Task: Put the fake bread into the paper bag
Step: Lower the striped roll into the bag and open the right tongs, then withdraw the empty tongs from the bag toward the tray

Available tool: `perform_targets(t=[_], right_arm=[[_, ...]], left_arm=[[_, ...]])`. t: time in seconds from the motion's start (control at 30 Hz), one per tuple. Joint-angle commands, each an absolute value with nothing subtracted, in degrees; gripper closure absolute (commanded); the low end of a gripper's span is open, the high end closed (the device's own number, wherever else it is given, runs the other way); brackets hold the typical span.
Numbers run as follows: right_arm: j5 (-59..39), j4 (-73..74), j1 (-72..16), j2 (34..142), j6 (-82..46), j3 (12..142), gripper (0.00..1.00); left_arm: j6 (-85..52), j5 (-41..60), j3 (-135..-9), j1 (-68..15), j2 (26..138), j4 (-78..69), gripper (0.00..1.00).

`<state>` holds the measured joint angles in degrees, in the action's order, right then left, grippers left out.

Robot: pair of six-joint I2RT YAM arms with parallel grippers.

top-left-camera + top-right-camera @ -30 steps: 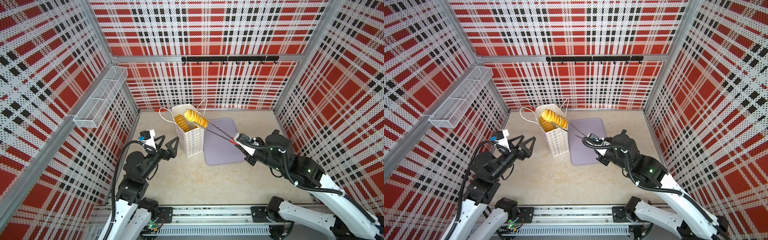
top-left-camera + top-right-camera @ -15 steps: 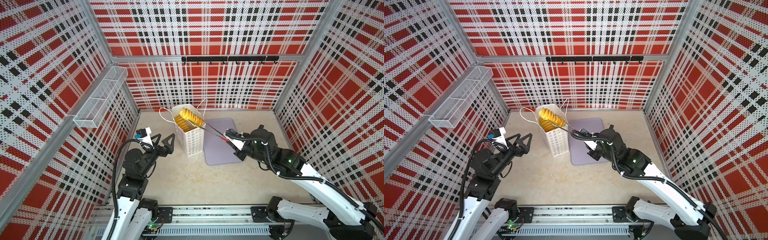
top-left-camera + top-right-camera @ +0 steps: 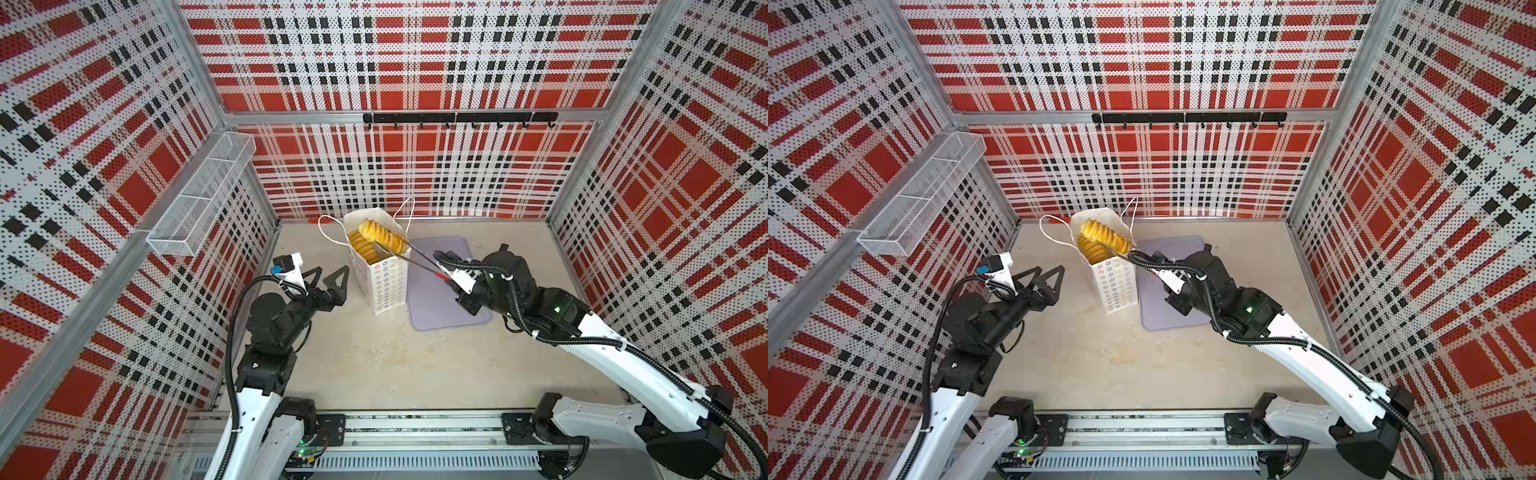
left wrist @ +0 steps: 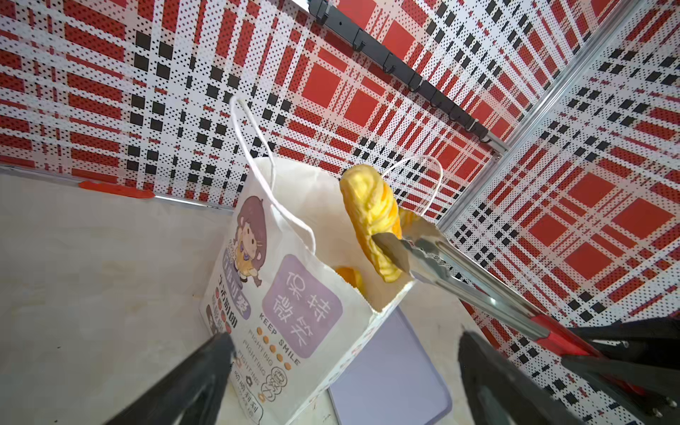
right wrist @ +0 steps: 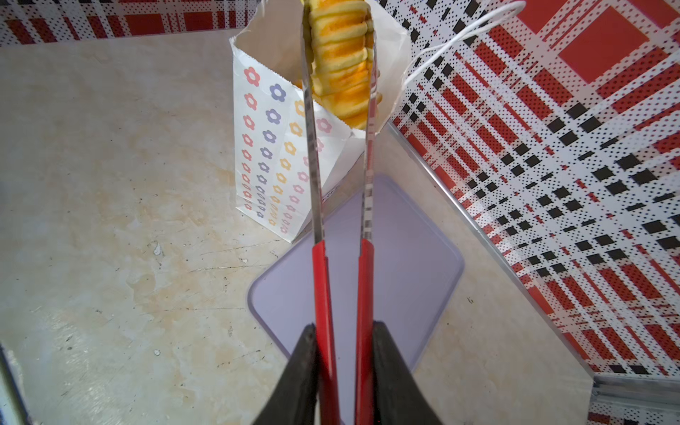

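Note:
The white paper bag (image 3: 384,276) (image 3: 1116,284) (image 4: 283,294) (image 5: 270,158) stands upright near the back wall. My right gripper (image 3: 451,279) (image 3: 1168,277) (image 5: 344,327) is shut on the red handles of metal tongs (image 3: 415,258) (image 4: 460,279) (image 5: 315,184). The tongs pinch a ridged golden loaf of fake bread (image 3: 382,239) (image 3: 1104,237) (image 4: 369,217) (image 5: 340,62) over the bag's mouth, its lower end at rim level. More fake bread (image 3: 360,250) (image 4: 347,276) lies inside the bag. My left gripper (image 3: 328,274) (image 3: 1045,275) (image 4: 346,338) is open and empty, left of the bag and apart from it.
A flat lilac tray (image 3: 451,309) (image 3: 1163,318) (image 5: 404,257) lies bare just right of the bag, under the tongs and my right wrist. A wire basket (image 3: 199,199) hangs on the left wall and a black hook rail (image 3: 457,118) on the back wall.
My right arm has moved left toward the bag, bringing the loaf slightly left and lower over the bag's mouth. The left gripper has shifted a little toward the back, still open.

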<state>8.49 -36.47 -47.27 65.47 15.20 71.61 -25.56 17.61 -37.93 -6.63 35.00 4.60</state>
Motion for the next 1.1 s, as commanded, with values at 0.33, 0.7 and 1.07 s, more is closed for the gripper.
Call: perform_targets(t=[0.33,0.7,1.07], right_arm=[[8.5,-34.1,-47.7,66.4,15.1,72.9,0.66],[8.0,-31.9,-47.7,63.0,14.5,71.0,0.67],[9.1,-25.4,-47.7,50.1,7.4,64.2,0.74]], left_arm=[[-26.0,19.6,-36.8,-5.3,34.8,2.9,0.02],[-26.6,20.0,-35.7,-4.5,34.5,2.4,0.02],[-27.0,19.9,-35.4,-3.3,34.4,2.3,0.02]])
